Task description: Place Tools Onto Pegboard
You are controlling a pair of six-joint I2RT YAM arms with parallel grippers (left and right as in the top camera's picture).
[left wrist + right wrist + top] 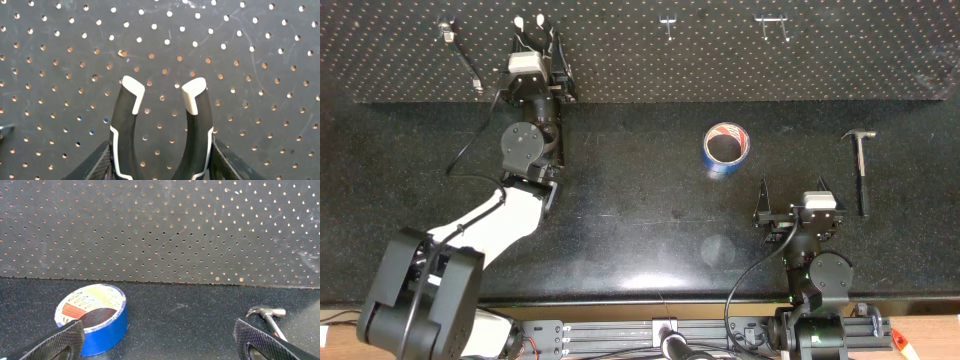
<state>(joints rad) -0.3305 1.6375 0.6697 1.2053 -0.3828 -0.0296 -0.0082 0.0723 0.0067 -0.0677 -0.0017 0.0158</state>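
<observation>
Left gripper (pixel 161 162) grips the pliers (pixel 124 125) at the pegboard (pixel 260 60); right gripper (pixel 159 332) stands open near the tape roll (pixel 95 315) and hammer (pixel 266 313).

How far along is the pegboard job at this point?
Done: one slim dark item hangs at the pegboard's left. In hand: the left tool is shut on the pliers, up at the pegboard. Left: the tape roll and hammer lie on the table, two hooks are bare, and the right tool is open and empty.
</observation>
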